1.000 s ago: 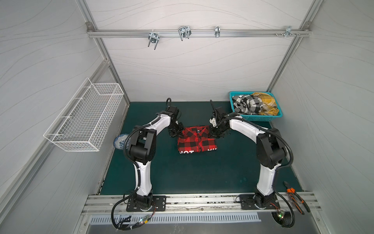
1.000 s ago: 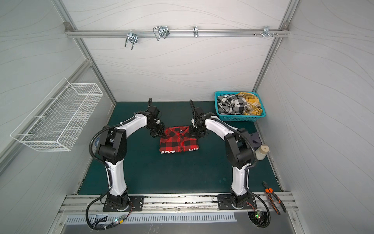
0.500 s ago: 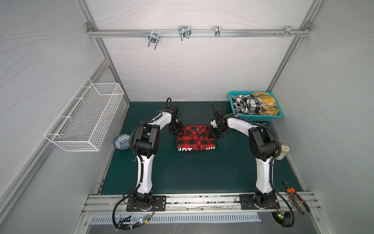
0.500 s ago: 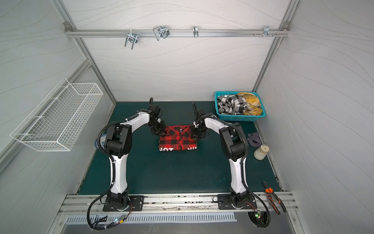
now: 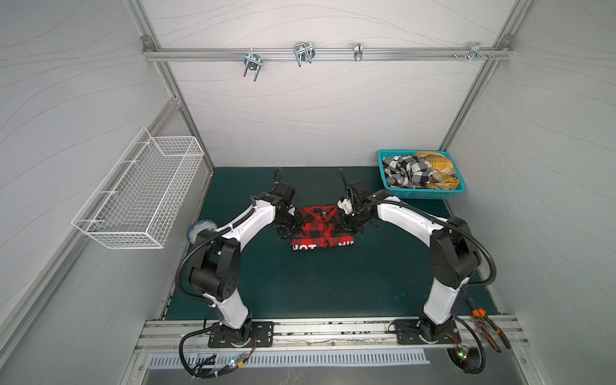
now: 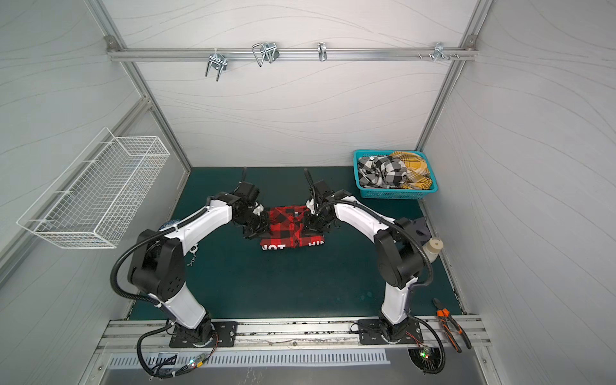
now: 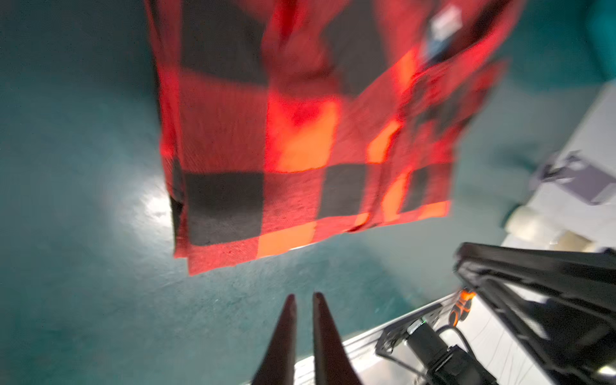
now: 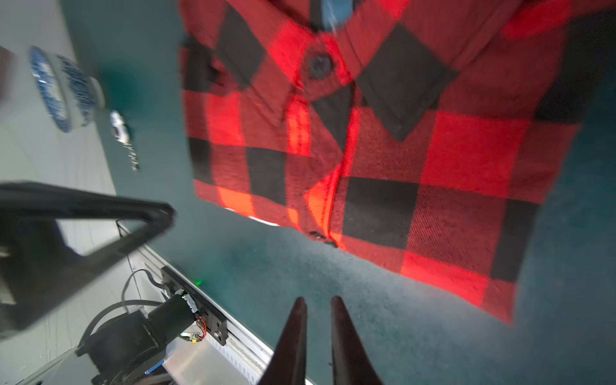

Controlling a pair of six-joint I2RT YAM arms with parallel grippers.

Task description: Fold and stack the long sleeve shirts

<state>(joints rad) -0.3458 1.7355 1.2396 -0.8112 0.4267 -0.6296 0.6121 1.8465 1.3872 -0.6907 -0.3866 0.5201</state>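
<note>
Green mat (image 5: 316,283) fills the cell floor. White wire basket (image 5: 140,193) is fixed to the wall at 9 o'clock. Teal basket (image 5: 420,193) sits at the mat's 1 o'clock corner and holds two crumpled shirts: black-and-white shirt (image 5: 406,171) with yellow plaid shirt (image 5: 436,166) just beside it on its 3 o'clock side, the two touching.

Red-and-black shirt (image 5: 320,226) lies folded into a flat rectangle at mat centre in both top views, collar toward 12 o'clock, white block letters along its 6 o'clock edge.

Left gripper (image 5: 290,228) sits at the shirt's 9 o'clock edge and right gripper (image 5: 346,221) at its 3 o'clock edge, so the shirt lies between the two.

In the left wrist view (blurred), the left gripper's jaws are nearly together, thin slit, nothing in it. The shirt is ahead of the tips, apart from them, bare mat between. Same in the right wrist view: right gripper's jaws are close together with nothing between them, shirt ahead and not touching.

Blue-and-white bowl (image 5: 200,228) sits at the mat's 9 o'clock edge. Orange-handled pliers (image 5: 486,320) rest on the front rail at 4 o'clock.
</note>
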